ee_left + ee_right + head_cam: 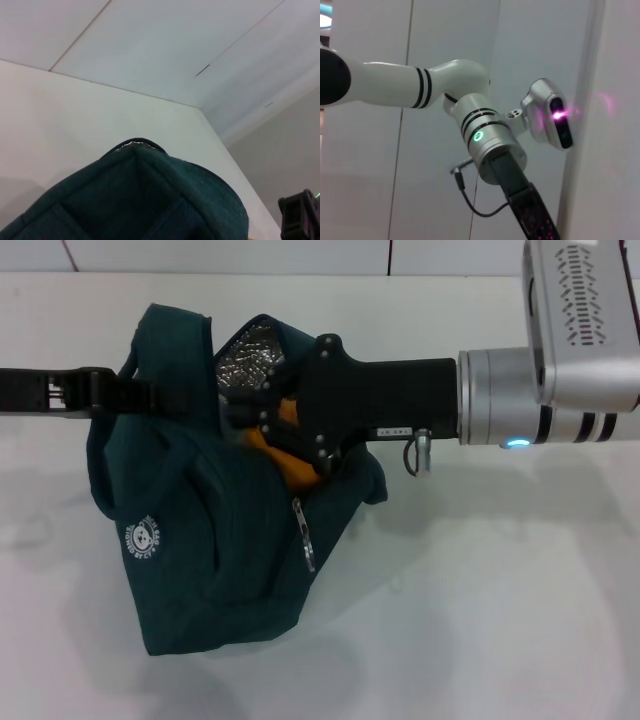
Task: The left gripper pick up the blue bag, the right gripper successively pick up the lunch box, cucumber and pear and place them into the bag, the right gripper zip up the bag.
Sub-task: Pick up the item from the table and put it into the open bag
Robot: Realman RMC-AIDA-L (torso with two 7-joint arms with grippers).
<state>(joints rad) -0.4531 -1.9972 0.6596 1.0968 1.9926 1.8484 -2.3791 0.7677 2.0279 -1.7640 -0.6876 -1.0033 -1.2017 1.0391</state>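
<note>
Head view had the right gripper [262, 420] at the blue bag's [215, 560] mouth, jaws opening just above the pear [285, 455], while the left gripper [120, 392] pinched the rim at 9 o'clock. Pear looked firm but smooth, so probably slippery; the bag was floppy, best held by its rim.

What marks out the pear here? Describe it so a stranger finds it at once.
Start at the blue bag, the large dark teal fabric shape on the white table. At its open top, the right gripper reaches in from the right. The pear is the orange-yellow patch under that black claw, the only warm colour beside the silver lining.
</note>
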